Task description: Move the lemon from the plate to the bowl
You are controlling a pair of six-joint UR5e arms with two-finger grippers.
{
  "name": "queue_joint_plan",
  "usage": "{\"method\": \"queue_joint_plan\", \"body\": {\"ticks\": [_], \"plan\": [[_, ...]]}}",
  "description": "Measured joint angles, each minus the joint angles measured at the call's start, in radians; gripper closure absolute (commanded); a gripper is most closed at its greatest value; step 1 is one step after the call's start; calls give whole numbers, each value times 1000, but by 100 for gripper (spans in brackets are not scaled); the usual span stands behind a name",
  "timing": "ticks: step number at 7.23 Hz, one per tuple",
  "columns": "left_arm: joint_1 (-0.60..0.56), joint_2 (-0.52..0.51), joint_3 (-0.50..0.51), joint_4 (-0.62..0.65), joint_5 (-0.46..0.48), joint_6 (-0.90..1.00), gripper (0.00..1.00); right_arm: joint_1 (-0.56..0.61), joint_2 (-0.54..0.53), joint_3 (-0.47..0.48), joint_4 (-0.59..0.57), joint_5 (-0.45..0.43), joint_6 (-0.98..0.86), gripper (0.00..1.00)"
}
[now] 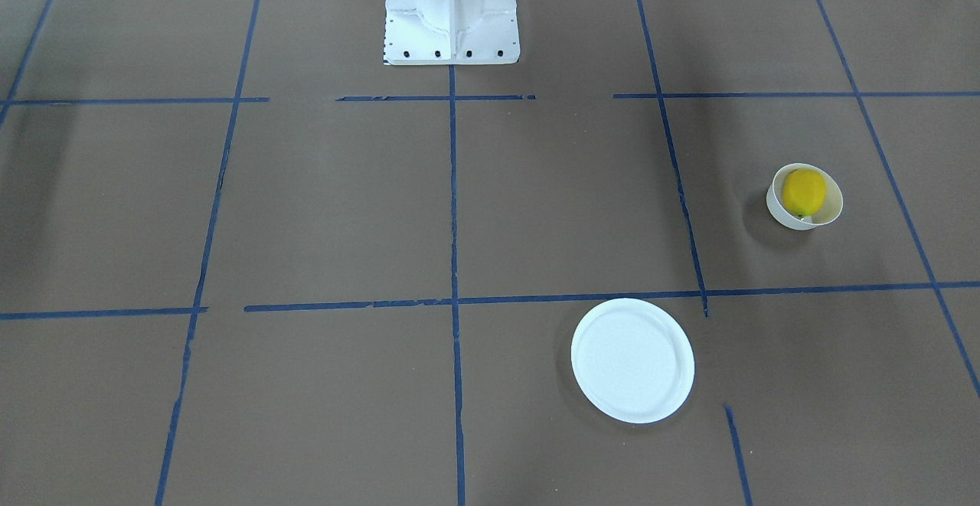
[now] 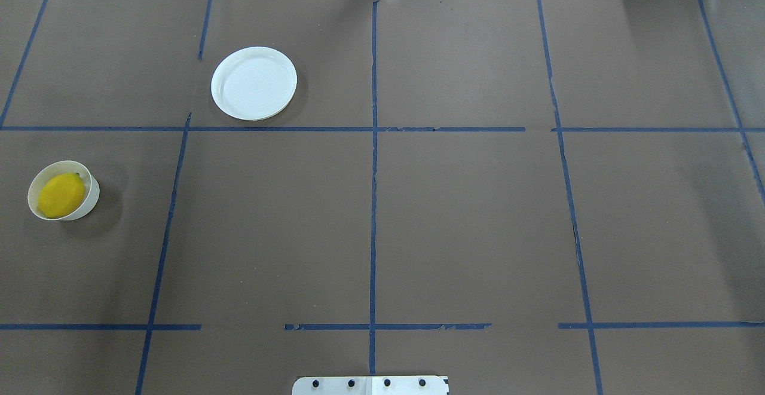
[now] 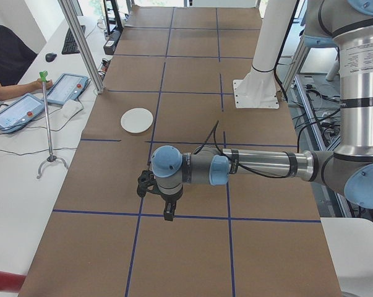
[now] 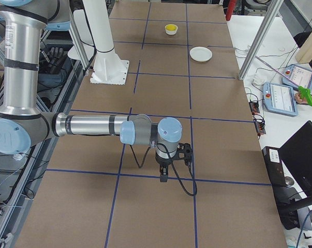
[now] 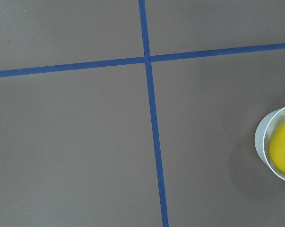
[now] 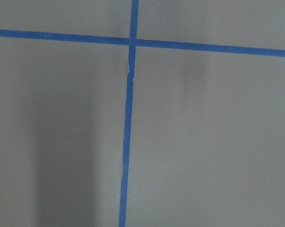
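Brown table [image 2: 466, 216], blue tape [image 2: 373, 204], lemon [image 2: 61, 195] in bowl [image 2: 93, 196]

Silver arm tubes [image 3: 266, 164], blue joint caps [image 3: 166, 162], black cable [image 4: 187, 191]

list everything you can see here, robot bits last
lemon: 1, yellow, inside the bowl
bowl: 1, cream, robot's left side of the table
plate: 1, white, empty, apart from the bowl, farther from the robot
table: 1, brown cover, blue tape grid
tablets: 2, blue-edged, on the side desk
pedestal: 1, white, table edge
left arm: 1, silver and blue, over the table
right arm: 1, same colours
left claw: 1, black, pointing down
right claw: 1, black, pointing down
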Motion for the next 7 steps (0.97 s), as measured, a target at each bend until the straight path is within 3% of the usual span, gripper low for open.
{"method": "queue_joint_plan", "body": {"ticks": [7], "plan": [[-25, 6, -19, 9, 11, 0, 0, 0, 0, 0, 0, 0, 0, 0]]}}
